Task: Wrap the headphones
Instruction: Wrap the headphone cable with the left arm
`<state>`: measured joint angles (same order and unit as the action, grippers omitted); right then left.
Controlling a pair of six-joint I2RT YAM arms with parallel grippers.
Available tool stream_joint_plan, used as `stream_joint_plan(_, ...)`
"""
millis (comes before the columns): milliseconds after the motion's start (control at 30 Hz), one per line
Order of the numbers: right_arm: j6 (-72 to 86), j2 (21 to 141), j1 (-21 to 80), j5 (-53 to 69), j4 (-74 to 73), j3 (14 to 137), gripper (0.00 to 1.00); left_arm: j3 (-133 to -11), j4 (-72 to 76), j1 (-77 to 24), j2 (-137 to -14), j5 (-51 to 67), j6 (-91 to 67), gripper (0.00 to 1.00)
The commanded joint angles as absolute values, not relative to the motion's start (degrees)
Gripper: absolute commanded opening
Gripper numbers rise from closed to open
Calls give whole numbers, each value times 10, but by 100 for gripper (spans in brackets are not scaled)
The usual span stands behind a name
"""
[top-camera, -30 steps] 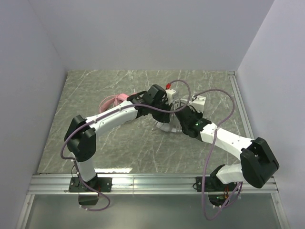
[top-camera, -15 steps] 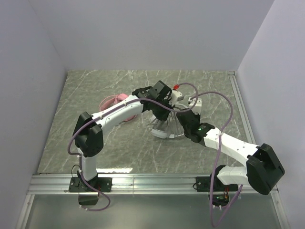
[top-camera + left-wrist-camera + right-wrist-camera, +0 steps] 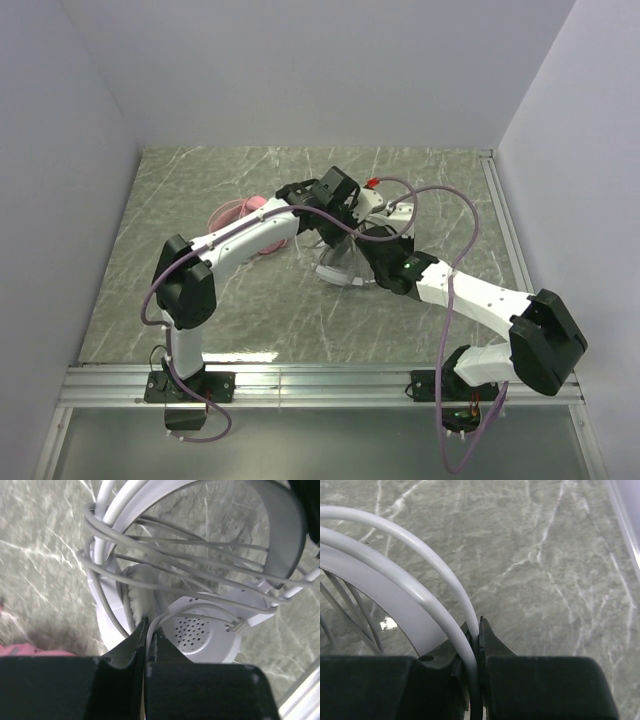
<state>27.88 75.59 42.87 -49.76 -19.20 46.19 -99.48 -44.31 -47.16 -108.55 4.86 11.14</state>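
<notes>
White headphones (image 3: 343,268) sit about mid-table (image 3: 200,300), right where the two arms meet, and the pink pair (image 3: 238,213) is lying just to the left, partly under the left arm. Right gripper (image 3: 476,623) is clamped on the white headband (image 3: 395,587), jaws nearly closed around it. Left gripper (image 3: 148,623) is pinched tight on the thin white cable (image 3: 156,619) right by an earcup (image 3: 200,630), with more loops of it strung across the band.
</notes>
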Motion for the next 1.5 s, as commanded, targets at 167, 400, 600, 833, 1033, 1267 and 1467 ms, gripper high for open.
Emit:
stream_joint_plan(167, 249, 758, 491, -577, -245, 485, 0, -912, -276, -468, -1014, 25, 264, 0)
stream_joint_plan(400, 234, 773, 501, -584, -257, 491, 0, -955, -293, -470, -1015, 2, 309, 1)
stream_joint_plan(600, 229, 792, 500, -574, -262, 501, 0, -1092, -444, -470, -1066, 73, 265, 0)
stream_joint_plan(833, 220, 809, 500, -562, -254, 502, 0, -1122, -481, -469, -1068, 150, 256, 1)
stream_joint_plan(1033, 223, 832, 501, -556, -268, 508, 0, -1086, -447, -496, -1039, -35, 320, 0)
stream_joint_plan(1267, 198, 823, 511, -536, -247, 501, 0, -948, -245, -498, -978, -160, 431, 0)
stream_joint_plan(1467, 192, 826, 526, -539, -255, 502, 0, -875, -134, -490, -961, -140, 505, 0)
